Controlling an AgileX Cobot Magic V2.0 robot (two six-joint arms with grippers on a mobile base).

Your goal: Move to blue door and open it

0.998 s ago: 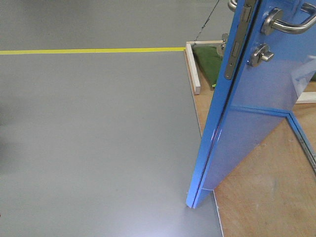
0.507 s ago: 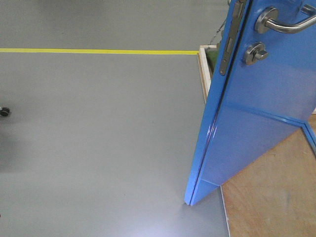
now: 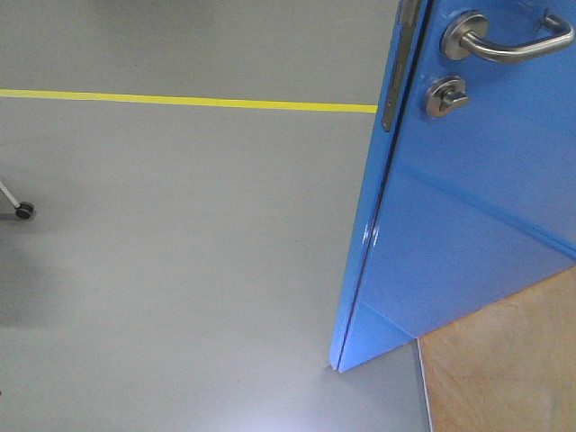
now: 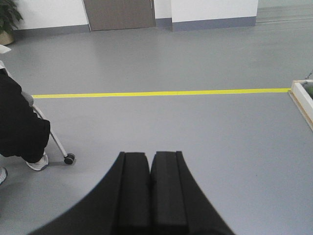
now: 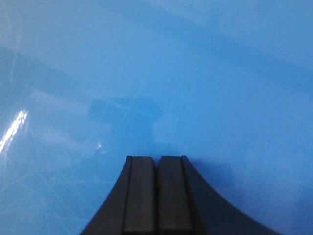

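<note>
Your right hand (image 5: 156,161) is clenched on nothing, tips close against the blue door (image 3: 468,207), which stands ajar at the front view's right. You're mid-push, I judge; next, press steadily outward. Left hand (image 4: 149,159), also clenched, faces open floor (image 4: 161,122).

One blue door (image 3: 468,207), carrying one lever handle (image 3: 508,40), one thumb-turn lock (image 3: 445,96) and one latch plate (image 3: 393,76). One yellow floor line (image 3: 180,100). Two grippers, left (image 4: 149,159) and right (image 5: 157,161). One caster wheel (image 3: 24,211).
</note>
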